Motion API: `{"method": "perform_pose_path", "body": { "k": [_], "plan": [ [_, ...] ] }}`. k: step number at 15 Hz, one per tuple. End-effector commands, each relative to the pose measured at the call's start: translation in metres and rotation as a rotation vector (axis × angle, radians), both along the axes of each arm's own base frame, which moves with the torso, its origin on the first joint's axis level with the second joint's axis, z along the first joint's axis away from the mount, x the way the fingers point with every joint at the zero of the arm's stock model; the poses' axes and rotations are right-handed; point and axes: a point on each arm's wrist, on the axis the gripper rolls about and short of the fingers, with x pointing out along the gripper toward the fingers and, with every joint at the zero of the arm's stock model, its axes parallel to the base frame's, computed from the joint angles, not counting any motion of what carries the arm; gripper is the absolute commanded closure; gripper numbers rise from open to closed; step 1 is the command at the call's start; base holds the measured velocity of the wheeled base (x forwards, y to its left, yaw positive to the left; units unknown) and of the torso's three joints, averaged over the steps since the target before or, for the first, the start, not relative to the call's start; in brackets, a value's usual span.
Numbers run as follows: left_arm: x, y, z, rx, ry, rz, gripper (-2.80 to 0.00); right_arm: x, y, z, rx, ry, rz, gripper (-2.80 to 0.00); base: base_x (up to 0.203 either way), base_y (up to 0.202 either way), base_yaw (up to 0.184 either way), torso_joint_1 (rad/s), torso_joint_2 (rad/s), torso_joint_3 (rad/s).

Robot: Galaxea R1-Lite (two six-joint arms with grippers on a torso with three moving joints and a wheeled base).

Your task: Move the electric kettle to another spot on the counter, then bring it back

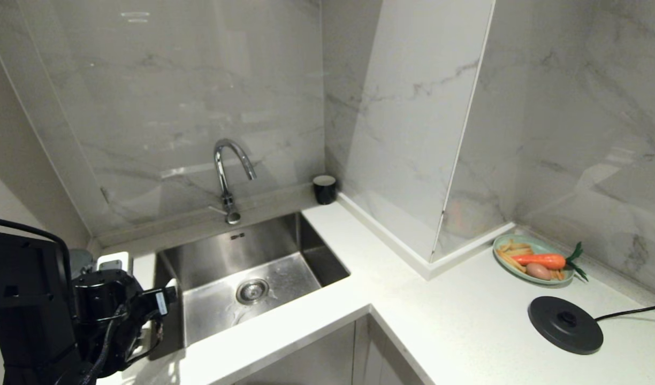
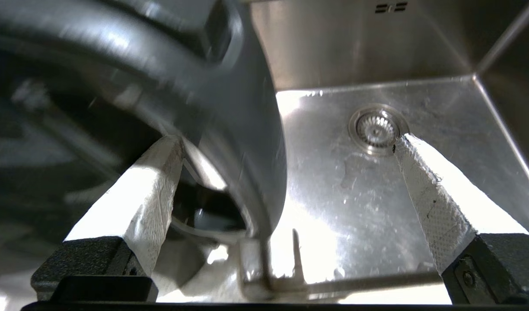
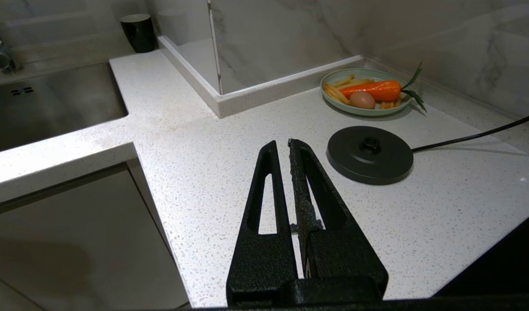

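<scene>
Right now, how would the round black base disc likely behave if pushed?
The base disc lies flat and low on the counter, so it would probably slide, not tip or roll. Its cord trails off to the right, so it may tug or swing the disc. It looks rigid, likely light.

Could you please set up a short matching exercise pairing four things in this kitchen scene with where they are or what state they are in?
Things:
1. black cup
2. base disc
3. green plate
4. right gripper

Places or states:
A. holds a carrot, an egg and fries
B. bare on the counter, cord leading off
C. shut, hovering over the counter
D. in the corner behind the sink

Pairs: 1-D, 2-B, 3-A, 4-C
</scene>
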Motion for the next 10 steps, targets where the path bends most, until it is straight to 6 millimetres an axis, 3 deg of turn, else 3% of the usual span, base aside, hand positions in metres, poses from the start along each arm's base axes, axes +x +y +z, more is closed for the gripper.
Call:
{"method": "perform_pose_path", "body": {
  "k": [1, 10],
  "plan": [
    [-0.008, -0.003, 0.008, 0.000, -0.016, -0.009, -2.80, 0.000, 0.000, 0.000, 0.000, 0.000, 0.000, 0.00, 0.000, 0.000, 0.000, 0.000, 0.00, 0.000],
    [-0.034, -0.010, 0.008, -0.029, 0.032, -0.023, -2.80, 0.000, 0.000, 0.000, 0.000, 0.000, 0.000, 0.00, 0.000, 0.000, 0.000, 0.000, 0.00, 0.000]
  ]
}}
